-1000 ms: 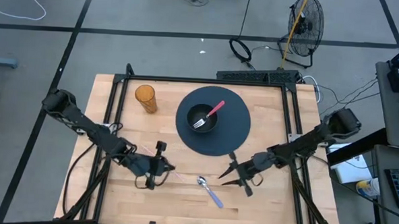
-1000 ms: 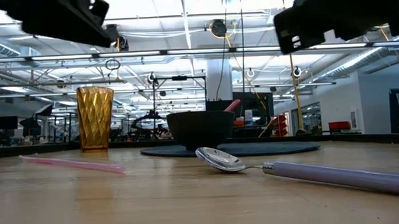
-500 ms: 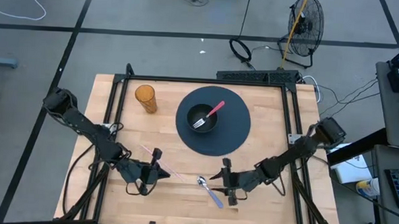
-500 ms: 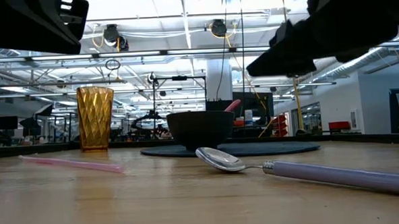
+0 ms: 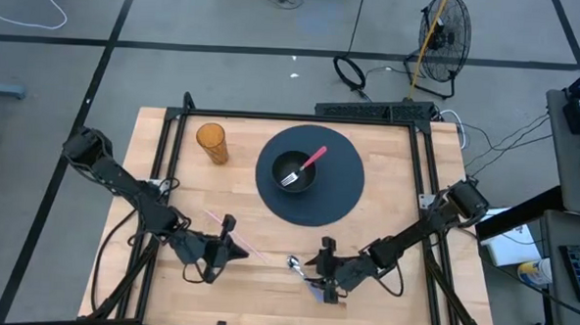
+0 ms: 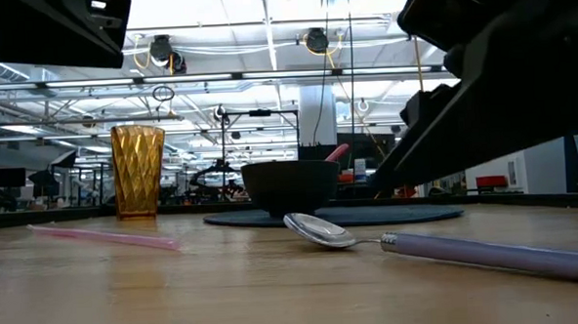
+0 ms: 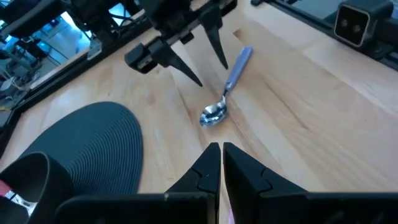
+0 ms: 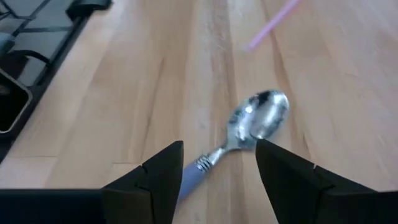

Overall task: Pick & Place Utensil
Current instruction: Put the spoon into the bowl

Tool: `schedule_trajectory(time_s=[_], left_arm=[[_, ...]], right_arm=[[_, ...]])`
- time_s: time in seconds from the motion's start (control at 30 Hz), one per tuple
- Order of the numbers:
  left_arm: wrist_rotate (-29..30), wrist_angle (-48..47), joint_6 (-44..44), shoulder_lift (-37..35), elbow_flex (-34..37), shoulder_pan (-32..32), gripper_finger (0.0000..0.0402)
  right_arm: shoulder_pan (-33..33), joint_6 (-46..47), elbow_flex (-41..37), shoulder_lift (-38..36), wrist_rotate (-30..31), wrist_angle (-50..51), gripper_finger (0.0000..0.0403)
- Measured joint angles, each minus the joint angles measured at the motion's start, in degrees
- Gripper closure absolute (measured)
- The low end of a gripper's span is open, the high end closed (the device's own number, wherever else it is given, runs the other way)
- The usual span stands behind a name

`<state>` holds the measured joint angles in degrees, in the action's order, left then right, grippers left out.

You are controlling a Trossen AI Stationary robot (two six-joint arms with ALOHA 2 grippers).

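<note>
The spoon (image 5: 305, 279), with a steel bowl and a lavender handle, lies flat on the wood near the table's near edge. It also shows in the low view (image 6: 319, 232) and the left wrist view (image 7: 227, 84). My right gripper (image 8: 219, 148) is open. Its fingers stand on either side of the spoon's neck (image 8: 214, 157), just behind the bowl, and I see no touch. From above, the right gripper (image 5: 313, 272) comes at the spoon from the table's right. My left gripper (image 7: 221, 148) (image 5: 242, 246) is shut, holds nothing, and hovers left of the spoon.
A pink straw (image 5: 219, 225) lies on the wood by the left gripper. Farther back, a dark round mat (image 5: 339, 199) carries a black bowl (image 5: 291, 178) with a pink-handled fork (image 5: 313, 162) in it. An amber cup (image 5: 211, 142) stands at the far left. A black frame borders the table.
My right gripper has moved toward the table's near left, from beside the mat's near edge over to the spoon. It has come down and stayed open, and its fingers now flank the spoon's neck. The spoon has not moved.
</note>
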<state>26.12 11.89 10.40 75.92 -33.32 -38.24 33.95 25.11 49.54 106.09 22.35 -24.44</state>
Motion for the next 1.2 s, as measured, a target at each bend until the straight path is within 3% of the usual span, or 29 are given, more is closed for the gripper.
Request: schedule_trajectory(time_s=[0.27,0.77,0.97,1.2], left_arm=[[0.53,1.93,-0.47,0.00,0.00,-0.02,0.0376],[2.53,1.76,-1.71,0.00,0.00,-0.03,0.0376],[2.53,1.74,-1.70,0.00,0.00,-0.02,0.0376],[2.58,1.71,-1.48,0.00,0.00,0.03,0.0376]], right_arm=[[1.04,4.19,0.02,0.87,0.43,1.80,0.0206],[0.77,3.07,0.11,4.36,-1.58,-1.06,0.0212],[0.96,-2.04,-0.04,3.67,-2.98,-7.55,0.0214],[-0.22,1.06,-0.04,3.41,-2.23,-7.00,0.0212]])
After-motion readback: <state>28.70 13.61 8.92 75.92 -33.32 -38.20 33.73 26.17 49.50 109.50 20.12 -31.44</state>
